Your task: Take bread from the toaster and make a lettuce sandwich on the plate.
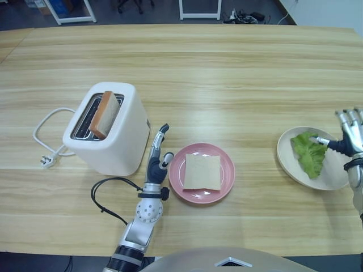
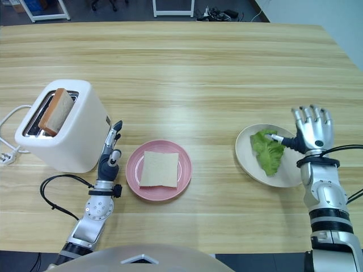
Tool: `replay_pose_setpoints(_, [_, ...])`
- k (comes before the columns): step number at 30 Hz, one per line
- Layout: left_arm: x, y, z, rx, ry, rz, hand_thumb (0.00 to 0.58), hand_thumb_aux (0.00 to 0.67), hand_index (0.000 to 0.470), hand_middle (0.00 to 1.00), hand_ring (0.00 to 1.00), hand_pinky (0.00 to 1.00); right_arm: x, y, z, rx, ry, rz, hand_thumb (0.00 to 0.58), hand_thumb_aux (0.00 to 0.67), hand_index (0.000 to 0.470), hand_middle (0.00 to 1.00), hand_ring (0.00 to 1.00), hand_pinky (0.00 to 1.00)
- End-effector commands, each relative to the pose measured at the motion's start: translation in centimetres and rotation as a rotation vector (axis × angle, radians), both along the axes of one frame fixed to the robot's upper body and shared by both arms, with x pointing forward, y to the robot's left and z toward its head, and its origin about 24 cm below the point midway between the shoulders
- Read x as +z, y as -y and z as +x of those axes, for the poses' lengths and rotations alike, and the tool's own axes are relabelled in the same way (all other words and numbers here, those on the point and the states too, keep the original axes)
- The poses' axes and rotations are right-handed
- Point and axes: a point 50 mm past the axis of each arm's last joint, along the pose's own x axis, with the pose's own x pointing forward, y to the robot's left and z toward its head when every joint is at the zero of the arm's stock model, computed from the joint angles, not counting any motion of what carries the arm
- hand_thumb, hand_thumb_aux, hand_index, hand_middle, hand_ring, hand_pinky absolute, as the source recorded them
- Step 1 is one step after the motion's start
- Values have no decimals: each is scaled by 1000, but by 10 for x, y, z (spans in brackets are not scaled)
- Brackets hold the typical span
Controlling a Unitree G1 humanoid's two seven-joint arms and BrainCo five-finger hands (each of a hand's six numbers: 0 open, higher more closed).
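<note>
A white toaster [image 1: 110, 133] stands at the left with one slice of bread [image 1: 105, 114] sticking up from its slot. To its right lies a pink plate [image 1: 177, 182] with a slice of bread [image 1: 202, 171] flat on it. My left hand [image 1: 157, 158] hovers open between the toaster and the pink plate, holding nothing. At the right a cream plate [image 2: 247, 161] holds a green lettuce leaf [image 2: 267, 151]. My right hand [image 2: 311, 131] hovers open over that plate's far right rim, one fingertip close to the leaf.
The toaster's white cord and plug [image 1: 47, 160] lie on the wooden table [image 1: 215, 79] at the far left. A black cable [image 1: 108, 195] loops on the table beside my left forearm.
</note>
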Motion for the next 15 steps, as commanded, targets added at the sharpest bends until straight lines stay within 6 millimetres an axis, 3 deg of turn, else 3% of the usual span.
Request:
replay_pose_setpoints(1, [-3,0,-2,-3,-18,10,0,0,0,0,0,0,-21,4,0,-10,-145,8,0,0,0,0,0,0])
replay_pose_setpoints(7, [-5,-1,-4,-2,-30,15,0,0,0,0,0,0,-30,2,-1,14,-204,38,0,0,0,0,0,0])
replay_pose_setpoints(8, [-5,-1,-4,-1,-32,17,0,0,0,0,0,0,-30,2,-1,15,-205,40,275,184,129,0,0,0])
replay_pose_setpoints(9, [-5,-1,-4,-1,-34,18,0,0,0,0,0,0,-29,2,0,15,-201,37,476,386,271,0,0,0])
replay_pose_setpoints(10, [-6,-1,-4,-1,-34,21,0,0,0,0,0,0,-28,2,1,16,-191,35,562,552,387,0,0,0])
replay_pose_setpoints(11, [-6,-1,-4,0,-34,28,0,0,0,0,0,0,-26,3,1,18,-177,35,580,670,470,0,0,0])
replay_pose_setpoints(15, [-8,1,-5,3,-39,38,0,0,0,0,0,0,-13,-1,5,49,-93,25,580,670,470,0,0,0])
